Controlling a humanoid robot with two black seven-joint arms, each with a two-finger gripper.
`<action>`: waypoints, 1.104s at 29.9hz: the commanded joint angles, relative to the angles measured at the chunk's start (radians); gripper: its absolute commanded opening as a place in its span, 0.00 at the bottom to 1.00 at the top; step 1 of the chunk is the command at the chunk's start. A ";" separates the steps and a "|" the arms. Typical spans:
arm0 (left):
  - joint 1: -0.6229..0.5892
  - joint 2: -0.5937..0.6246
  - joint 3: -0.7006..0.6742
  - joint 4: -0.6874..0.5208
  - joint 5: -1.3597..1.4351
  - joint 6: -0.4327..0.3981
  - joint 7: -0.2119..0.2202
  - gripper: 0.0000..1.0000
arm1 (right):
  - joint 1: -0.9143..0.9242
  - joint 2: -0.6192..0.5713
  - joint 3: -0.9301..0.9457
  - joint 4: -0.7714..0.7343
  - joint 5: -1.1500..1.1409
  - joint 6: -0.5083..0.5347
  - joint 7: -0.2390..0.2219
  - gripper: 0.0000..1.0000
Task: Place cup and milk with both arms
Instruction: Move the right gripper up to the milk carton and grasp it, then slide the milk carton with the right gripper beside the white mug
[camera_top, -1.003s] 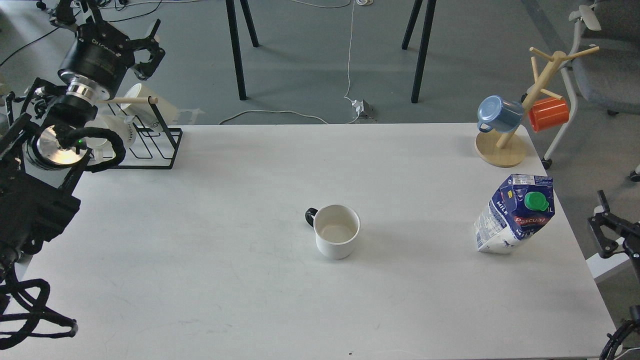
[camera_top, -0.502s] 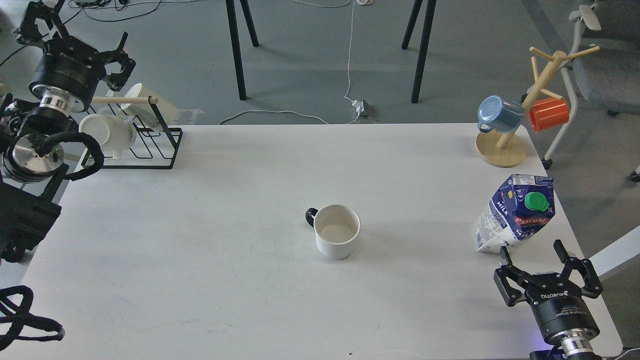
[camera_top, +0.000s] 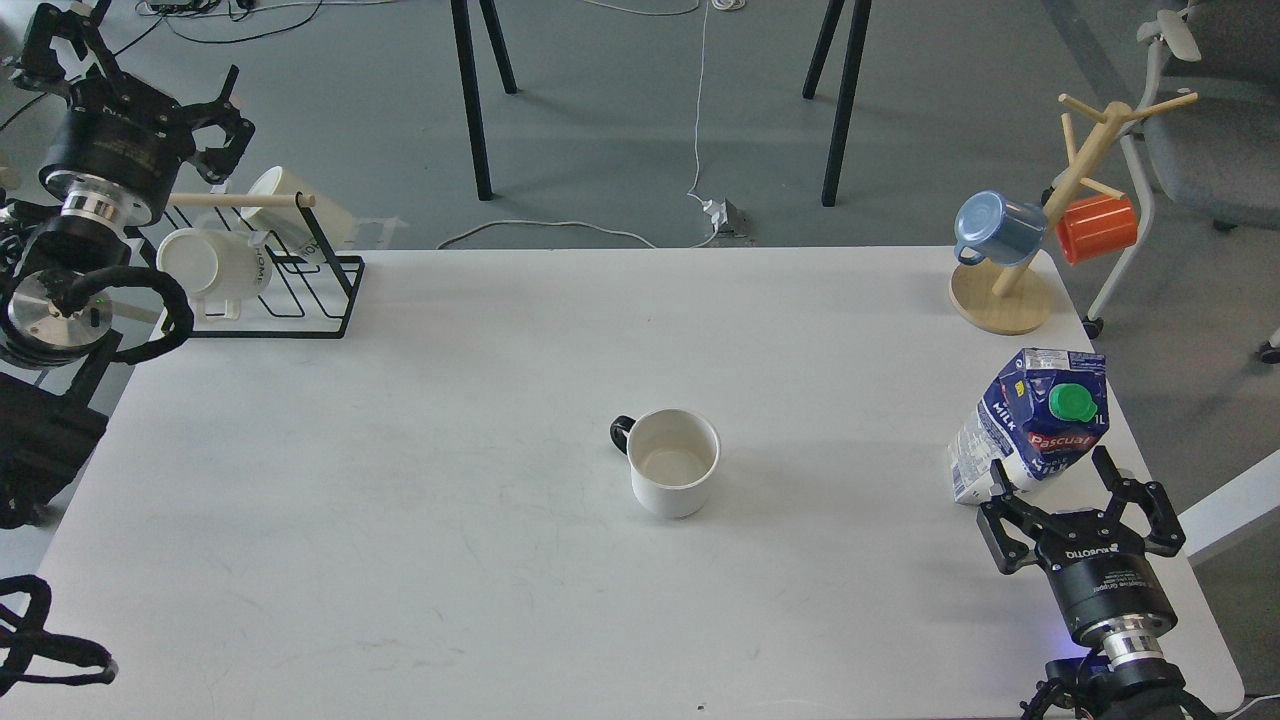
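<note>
The cup (camera_top: 675, 462), a white mug with a black handle pointing left, stands upright near the table's middle. The milk (camera_top: 1032, 425), a blue and white carton with a green cap, stands near the table's right edge and is upright. My right gripper (camera_top: 1048, 466) is open just in front of the carton, one finger on each side of its lower part, not closed on it. My left gripper (camera_top: 140, 62) is open and empty at the far left, above and behind the wire rack, far from the cup.
A black wire rack (camera_top: 330, 300) with cream mugs (camera_top: 215, 265) stands at the table's back left corner. A wooden mug tree (camera_top: 1005, 300) holds a blue mug (camera_top: 995, 228) and an orange mug (camera_top: 1097, 227) at the back right. A chair (camera_top: 1210, 130) stands beyond the right edge.
My right arm came into view from the lower right and moved forward until its open fingers flank the milk. My left arm drew back to the left. Cup and milk stayed put.
</note>
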 joint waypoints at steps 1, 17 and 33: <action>0.017 0.002 -0.002 0.001 0.001 -0.001 0.000 0.99 | 0.031 0.013 0.000 -0.019 -0.011 0.000 0.001 0.90; 0.026 0.014 -0.002 0.004 0.001 0.000 0.000 0.99 | 0.054 0.020 0.000 -0.088 -0.015 0.000 0.001 0.53; 0.028 0.046 -0.002 0.032 0.002 0.008 0.003 0.99 | 0.115 0.043 -0.187 0.082 -0.043 0.000 0.001 0.51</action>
